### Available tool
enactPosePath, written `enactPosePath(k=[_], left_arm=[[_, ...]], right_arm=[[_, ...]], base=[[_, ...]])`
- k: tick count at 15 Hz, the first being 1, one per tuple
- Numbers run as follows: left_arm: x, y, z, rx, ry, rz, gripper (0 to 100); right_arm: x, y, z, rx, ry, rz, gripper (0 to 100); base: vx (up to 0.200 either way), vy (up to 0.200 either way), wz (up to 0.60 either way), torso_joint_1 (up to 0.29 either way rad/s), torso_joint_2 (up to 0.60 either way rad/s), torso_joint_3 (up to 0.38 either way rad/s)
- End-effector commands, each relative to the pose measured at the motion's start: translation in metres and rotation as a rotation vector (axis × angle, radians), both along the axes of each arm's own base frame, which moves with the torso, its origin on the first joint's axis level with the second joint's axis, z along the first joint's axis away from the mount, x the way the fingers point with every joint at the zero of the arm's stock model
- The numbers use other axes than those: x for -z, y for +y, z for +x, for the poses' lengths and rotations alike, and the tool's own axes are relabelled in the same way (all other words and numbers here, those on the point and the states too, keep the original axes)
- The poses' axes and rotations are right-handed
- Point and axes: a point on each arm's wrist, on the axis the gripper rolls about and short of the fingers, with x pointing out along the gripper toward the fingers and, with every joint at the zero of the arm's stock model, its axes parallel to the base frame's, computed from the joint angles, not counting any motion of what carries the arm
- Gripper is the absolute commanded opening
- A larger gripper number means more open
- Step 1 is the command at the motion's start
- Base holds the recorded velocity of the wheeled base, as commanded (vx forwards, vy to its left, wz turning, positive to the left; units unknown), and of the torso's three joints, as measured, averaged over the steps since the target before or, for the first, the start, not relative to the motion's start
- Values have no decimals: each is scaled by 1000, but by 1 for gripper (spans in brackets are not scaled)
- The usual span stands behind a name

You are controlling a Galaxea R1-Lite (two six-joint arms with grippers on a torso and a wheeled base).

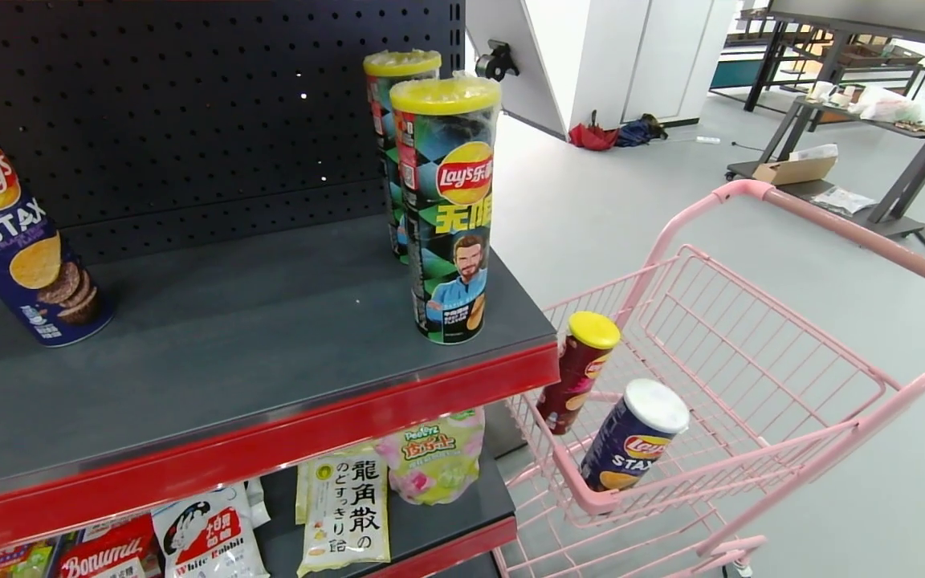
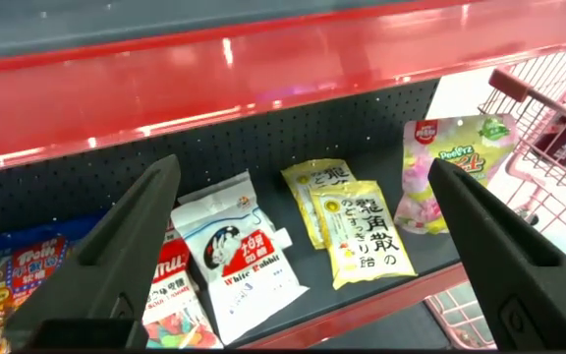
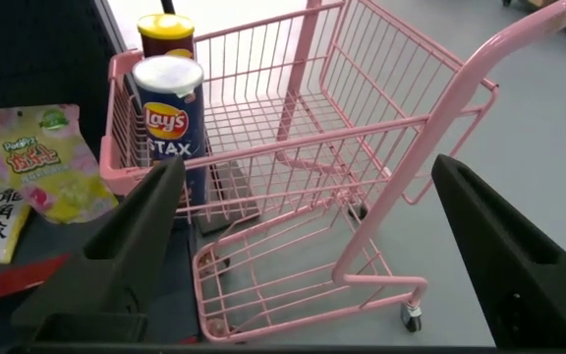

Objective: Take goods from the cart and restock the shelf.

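A pink cart (image 1: pixel 848 233) stands right of the shelf. It holds a blue chip can with a white lid (image 1: pixel 635 437) and a dark red chip can with a yellow lid (image 1: pixel 579 373), both leaning on its near wall. My right gripper (image 3: pixel 312 256) is open and empty, low in front of the cart (image 3: pixel 401 123), apart from the blue can (image 3: pixel 170 118) and the red can (image 3: pixel 165 34). My left gripper (image 2: pixel 303 265) is open and empty, facing the lower shelf below the upper shelf's red edge (image 2: pixel 263 79).
The upper shelf (image 1: pixel 230 345) carries a tilted blue chip can (image 1: pixel 17 233) at the left and two green chip cans (image 1: pixel 446 209) near its right end. Snack bags (image 1: pixel 346 506) lie on the lower shelf. Metal tables (image 1: pixel 872 104) stand far behind the cart.
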Motion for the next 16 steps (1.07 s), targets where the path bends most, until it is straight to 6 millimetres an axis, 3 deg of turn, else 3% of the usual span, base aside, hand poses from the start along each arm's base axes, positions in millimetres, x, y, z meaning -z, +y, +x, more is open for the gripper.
enactPosePath(k=[1, 5, 11, 16], left_arm=[[0, 0, 0, 0, 1, 0, 100], [0, 0, 0, 0, 1, 0, 100], [0, 0, 0, -2, 1, 0, 100], [0, 0, 0, 0, 1, 0, 100]], right_arm=[[0, 0, 0, 0, 0, 0, 100], [0, 0, 0, 0, 0, 0, 100], [0, 0, 0, 0, 0, 1, 100], [-1, 0, 0, 0, -3, -6, 100]], base=[[0, 0, 0, -46, 149, 71], [0, 0, 0, -15, 34, 23], [0, 0, 0, -101, 354, 249], [0, 0, 0, -12, 38, 28]])
